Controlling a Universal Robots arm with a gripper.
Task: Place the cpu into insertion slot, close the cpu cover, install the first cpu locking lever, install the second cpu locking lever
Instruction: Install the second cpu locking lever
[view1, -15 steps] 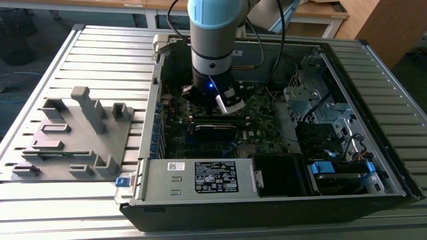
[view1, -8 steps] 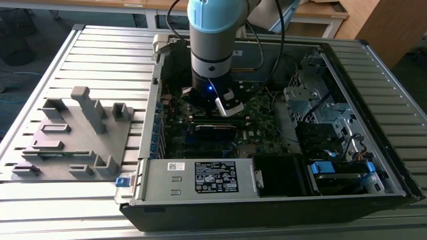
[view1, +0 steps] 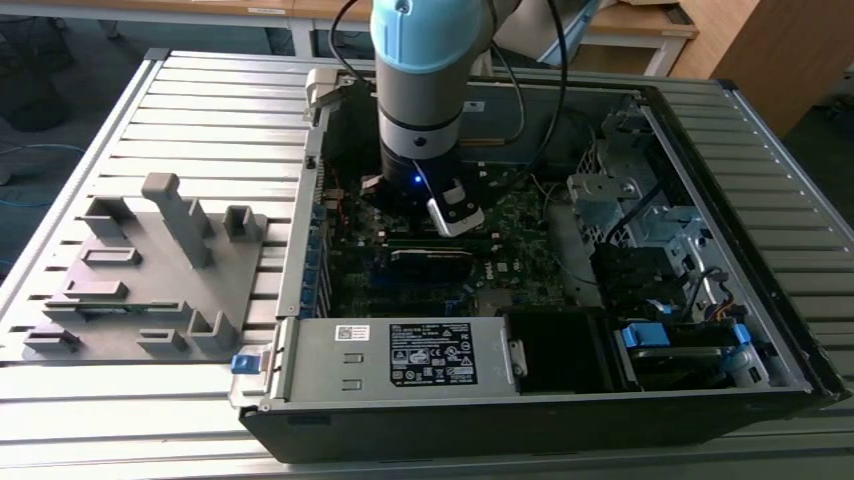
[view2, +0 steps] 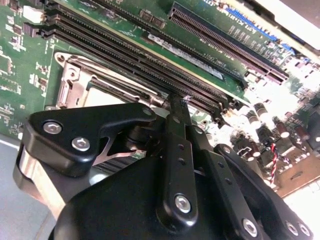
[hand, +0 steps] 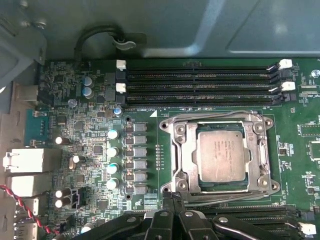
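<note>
Inside the open computer case (view1: 787, 330), the cpu (hand: 222, 156) sits in the insertion slot (hand: 182, 175) at centre-right of the first wrist view, cpu cover (hand: 220, 119) around it, just beyond the gripper (hand: 172, 200), its jaws pinched together and empty.

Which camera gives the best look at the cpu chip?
The first wrist view: the cpu lies face-on and unobstructed inside its metal frame. In the second wrist view the gripper hides most of it, and in the exterior view the arm stands over that area.
</note>
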